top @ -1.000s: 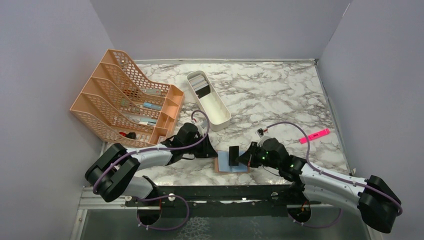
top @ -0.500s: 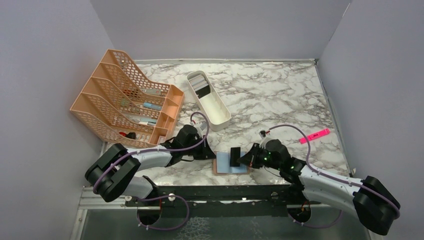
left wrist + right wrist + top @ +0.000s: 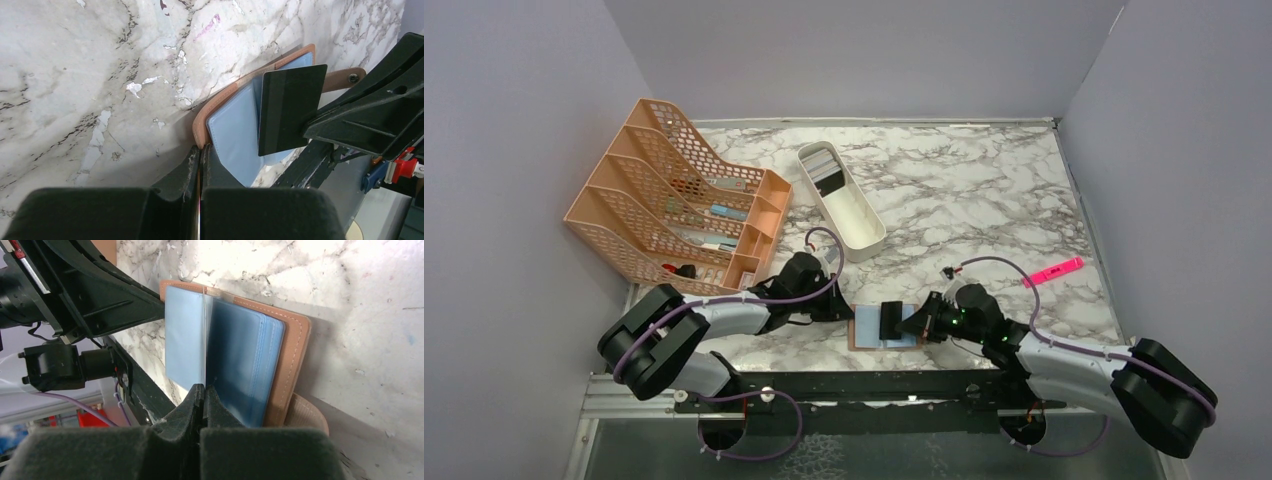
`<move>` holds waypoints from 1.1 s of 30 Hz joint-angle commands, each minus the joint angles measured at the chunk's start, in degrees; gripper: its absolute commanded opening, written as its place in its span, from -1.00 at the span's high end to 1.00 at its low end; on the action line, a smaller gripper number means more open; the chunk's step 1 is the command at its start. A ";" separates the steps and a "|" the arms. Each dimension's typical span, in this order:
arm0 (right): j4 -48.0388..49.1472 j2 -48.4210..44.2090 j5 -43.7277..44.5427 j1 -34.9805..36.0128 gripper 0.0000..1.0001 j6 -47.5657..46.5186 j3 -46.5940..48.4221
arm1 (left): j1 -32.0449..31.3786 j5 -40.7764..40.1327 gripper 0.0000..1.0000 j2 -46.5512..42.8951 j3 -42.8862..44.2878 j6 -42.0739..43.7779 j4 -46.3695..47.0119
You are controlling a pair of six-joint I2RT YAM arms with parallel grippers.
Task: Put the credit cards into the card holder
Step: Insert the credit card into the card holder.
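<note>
The tan card holder (image 3: 869, 327) lies open at the table's near edge and shows light blue sleeves. My left gripper (image 3: 844, 312) is shut on its left edge; in the left wrist view (image 3: 200, 150) the jaws pinch the tan cover (image 3: 220, 100). My right gripper (image 3: 906, 322) is shut on a dark credit card (image 3: 890, 320) and holds it on edge over the sleeves. The card shows broadside in the left wrist view (image 3: 290, 107) and edge-on in the right wrist view (image 3: 204, 340), between two sleeves of the holder (image 3: 292, 355). More cards (image 3: 822, 165) lie in the white tray.
The white oblong tray (image 3: 856, 215) stands behind the holder. An orange mesh file rack (image 3: 674, 200) is at the back left. A pink highlighter (image 3: 1054, 271) lies at the right. The table's front rail runs just below the holder.
My right gripper has moved a little toward the near edge with the dark card, closer over the sleeves. The left gripper has just closed on the holder and has barely moved.
</note>
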 commanded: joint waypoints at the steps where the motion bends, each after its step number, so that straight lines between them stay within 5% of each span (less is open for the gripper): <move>1: 5.78 1.85 -2.35 -0.22 0.99 2.06 -1.55 | -0.82 -1.98 1.00 0.83 -0.36 1.23 0.96; 33: 5.75 4.23 -4.93 -0.22 0.98 5.08 -2.82 | -1.71 -3.93 1.00 1.22 -0.46 0.53 0.95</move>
